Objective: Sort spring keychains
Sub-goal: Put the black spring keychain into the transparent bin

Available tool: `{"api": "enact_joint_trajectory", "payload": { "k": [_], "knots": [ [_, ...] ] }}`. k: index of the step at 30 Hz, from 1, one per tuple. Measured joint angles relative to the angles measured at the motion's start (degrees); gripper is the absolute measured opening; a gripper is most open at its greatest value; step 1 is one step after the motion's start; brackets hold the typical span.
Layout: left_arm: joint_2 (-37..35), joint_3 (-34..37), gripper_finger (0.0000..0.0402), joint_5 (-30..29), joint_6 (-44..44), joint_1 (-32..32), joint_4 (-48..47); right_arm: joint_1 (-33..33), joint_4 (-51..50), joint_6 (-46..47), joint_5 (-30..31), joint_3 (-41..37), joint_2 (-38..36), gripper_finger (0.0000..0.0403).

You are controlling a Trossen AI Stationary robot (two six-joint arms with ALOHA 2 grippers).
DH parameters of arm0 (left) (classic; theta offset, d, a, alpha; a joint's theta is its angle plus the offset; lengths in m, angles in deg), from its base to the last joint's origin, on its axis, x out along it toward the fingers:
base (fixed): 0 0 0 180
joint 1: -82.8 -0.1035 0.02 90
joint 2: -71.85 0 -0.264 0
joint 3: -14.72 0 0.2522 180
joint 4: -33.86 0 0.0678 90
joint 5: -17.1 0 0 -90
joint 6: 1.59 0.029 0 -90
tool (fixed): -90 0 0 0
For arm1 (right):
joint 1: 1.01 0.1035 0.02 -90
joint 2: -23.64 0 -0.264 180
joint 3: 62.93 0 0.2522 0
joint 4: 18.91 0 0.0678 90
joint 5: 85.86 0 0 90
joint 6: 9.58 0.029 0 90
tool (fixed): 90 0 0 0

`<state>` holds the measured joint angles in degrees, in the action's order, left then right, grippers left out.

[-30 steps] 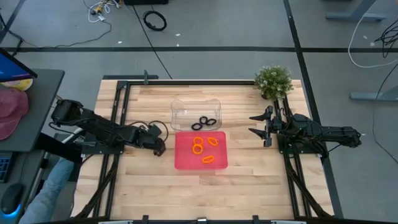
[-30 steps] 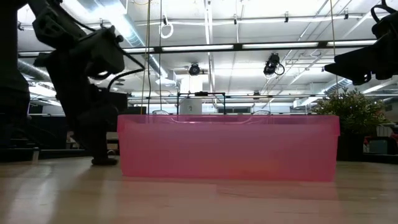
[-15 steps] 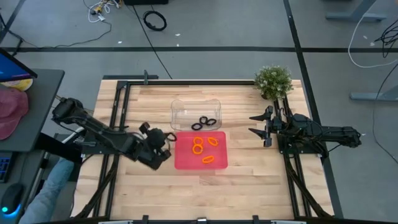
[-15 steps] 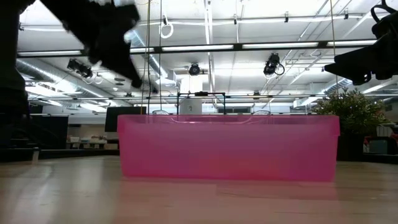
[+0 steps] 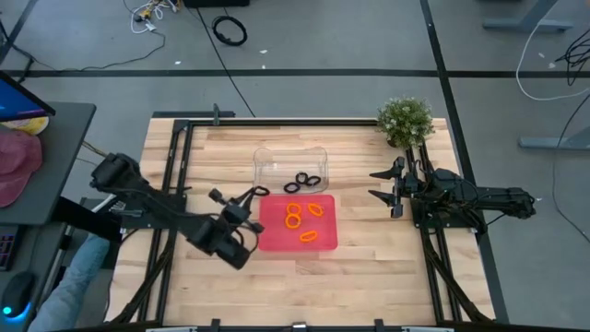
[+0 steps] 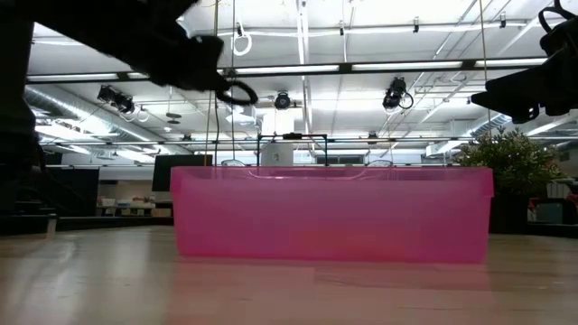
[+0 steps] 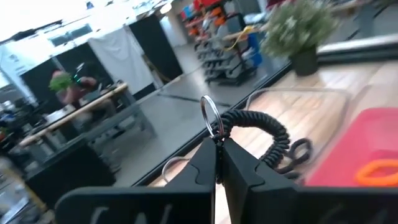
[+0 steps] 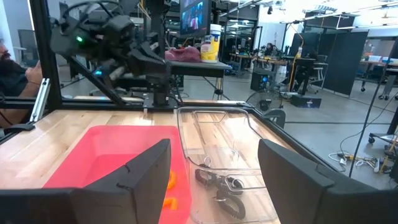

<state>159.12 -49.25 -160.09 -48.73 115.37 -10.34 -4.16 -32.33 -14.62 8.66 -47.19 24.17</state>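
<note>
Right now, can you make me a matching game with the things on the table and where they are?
Things:
1. orange spring keychains
2. black spring keychain with a ring
3. potted plant
4. three black spring keychains

Places:
a. in the clear bin
b. at the table's far right corner
c. in the red tray
d. held by the left gripper

Pairs: 1-c, 2-d, 3-b, 4-a

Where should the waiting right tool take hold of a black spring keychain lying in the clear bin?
Come straight down with the right tool and pinch across the coil of a black keychain. They lie flat in the clear bin, whose walls block a sideways approach.
</note>
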Motion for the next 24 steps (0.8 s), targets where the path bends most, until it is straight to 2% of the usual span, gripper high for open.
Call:
{"api": "enact_joint_trajectory", "payload": {
  "k": [4, 14, 20, 24],
  "knots": [
    [1.7, 0.0, 0.0009, 1.8, -0.2, -3.0, 0.4, 0.0, 0.0, 0.0, 0.0, 0.0, 0.0, 0.0247],
    [1.9, 0.0, 0.0011, 1.8, 1.5, -7.6, 2.4, 0.0, 0.0, 0.0, 0.0, 0.0, 0.0, 0.0247],
    [1.9, 0.0, 0.0009, 2.5, 6.3, -11.5, 9.3, 0.0, 0.0, 0.0, 0.0, 0.0, 0.0, 0.0247],
    [1.9, 0.0, 0.0009, 4.3, 12.8, -13.8, 16.9, 0.0, 0.0, 0.0, 0.0, 0.0, 0.0, 0.0247]
  ]
}}
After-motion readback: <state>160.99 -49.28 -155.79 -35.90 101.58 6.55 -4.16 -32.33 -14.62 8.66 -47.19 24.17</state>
